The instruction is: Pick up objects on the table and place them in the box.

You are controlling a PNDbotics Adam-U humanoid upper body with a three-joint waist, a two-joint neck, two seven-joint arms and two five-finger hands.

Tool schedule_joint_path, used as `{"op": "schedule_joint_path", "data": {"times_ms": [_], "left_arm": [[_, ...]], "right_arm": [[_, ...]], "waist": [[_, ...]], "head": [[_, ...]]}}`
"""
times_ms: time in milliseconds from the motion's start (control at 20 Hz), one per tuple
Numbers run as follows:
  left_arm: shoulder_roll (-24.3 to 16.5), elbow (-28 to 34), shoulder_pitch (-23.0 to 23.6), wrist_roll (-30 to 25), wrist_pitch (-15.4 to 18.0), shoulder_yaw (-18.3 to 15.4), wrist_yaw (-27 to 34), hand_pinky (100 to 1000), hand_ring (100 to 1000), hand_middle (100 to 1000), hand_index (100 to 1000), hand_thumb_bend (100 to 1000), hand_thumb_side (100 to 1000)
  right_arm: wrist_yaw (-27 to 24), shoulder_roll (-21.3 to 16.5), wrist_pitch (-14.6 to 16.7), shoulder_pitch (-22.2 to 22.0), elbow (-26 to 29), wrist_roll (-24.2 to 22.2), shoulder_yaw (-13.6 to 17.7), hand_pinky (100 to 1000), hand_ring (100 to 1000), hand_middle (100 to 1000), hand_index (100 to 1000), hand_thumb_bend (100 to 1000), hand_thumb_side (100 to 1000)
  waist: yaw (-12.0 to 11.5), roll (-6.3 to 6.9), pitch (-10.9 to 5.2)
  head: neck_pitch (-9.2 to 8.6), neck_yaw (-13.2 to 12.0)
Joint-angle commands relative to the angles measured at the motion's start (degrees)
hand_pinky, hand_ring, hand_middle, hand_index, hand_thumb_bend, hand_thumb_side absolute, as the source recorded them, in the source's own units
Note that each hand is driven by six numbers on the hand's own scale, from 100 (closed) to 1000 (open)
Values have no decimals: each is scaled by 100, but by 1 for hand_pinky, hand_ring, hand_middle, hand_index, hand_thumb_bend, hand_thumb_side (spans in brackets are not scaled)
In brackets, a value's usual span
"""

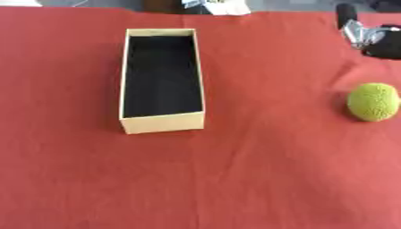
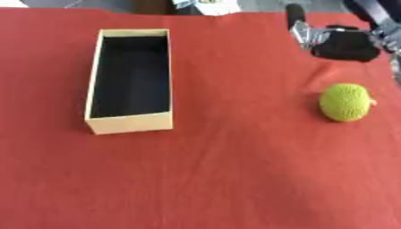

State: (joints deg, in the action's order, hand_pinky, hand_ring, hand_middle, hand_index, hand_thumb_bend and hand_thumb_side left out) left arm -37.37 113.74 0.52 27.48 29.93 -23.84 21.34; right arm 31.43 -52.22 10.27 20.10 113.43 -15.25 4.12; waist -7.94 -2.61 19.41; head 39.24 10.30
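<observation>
Right hand [image 2: 344, 43] raised, far right

Soft, even light is spreading across the red tablecloth [image 1: 258, 179], bright enough to read the faint creases and throwing no glare anywhere. The open box [image 1: 161, 122] is showing an almost black interior and casting only a thin shadow along its left wall, while the green bumpy ball [image 2: 344, 102] is laying a faint, darker patch on the cloth to its left. Everything is looking slightly soft and blocky, and the robot's right hand [image 2: 344, 44] at the upper right is smearing into a dark blur, its fingers not showing clearly.
</observation>
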Motion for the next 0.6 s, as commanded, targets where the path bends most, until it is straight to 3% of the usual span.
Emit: {"op": "schedule_joint_path", "data": {"times_ms": [50,350,500,600], "left_arm": [[-221,85,14,-19,1,-25,-38,563,607,676,682,156,691],[-229,85,26,-28,-4,-22,-53,562,607,676,682,155,690],[-228,85,50,-32,-14,-24,-69,562,607,676,682,155,690],[-222,85,60,-38,-27,-23,-78,561,607,676,681,155,690]], "right_arm": [[-53,-374,292,28,116,-548,-40,932,953,935,960,100,636],[-329,-567,589,-68,116,-1155,-121,941,949,909,951,100,519],[-361,-597,580,-259,116,-1356,-61,939,937,880,954,100,425],[-343,-589,537,-381,116,-1396,-11,940,936,877,954,100,418]], "waist": [[-1,12,-123],[10,1,-127],[44,-11,-135],[60,-18,-138]], "head": [[18,2],[19,-6],[31,-41],[36,-57]]}}
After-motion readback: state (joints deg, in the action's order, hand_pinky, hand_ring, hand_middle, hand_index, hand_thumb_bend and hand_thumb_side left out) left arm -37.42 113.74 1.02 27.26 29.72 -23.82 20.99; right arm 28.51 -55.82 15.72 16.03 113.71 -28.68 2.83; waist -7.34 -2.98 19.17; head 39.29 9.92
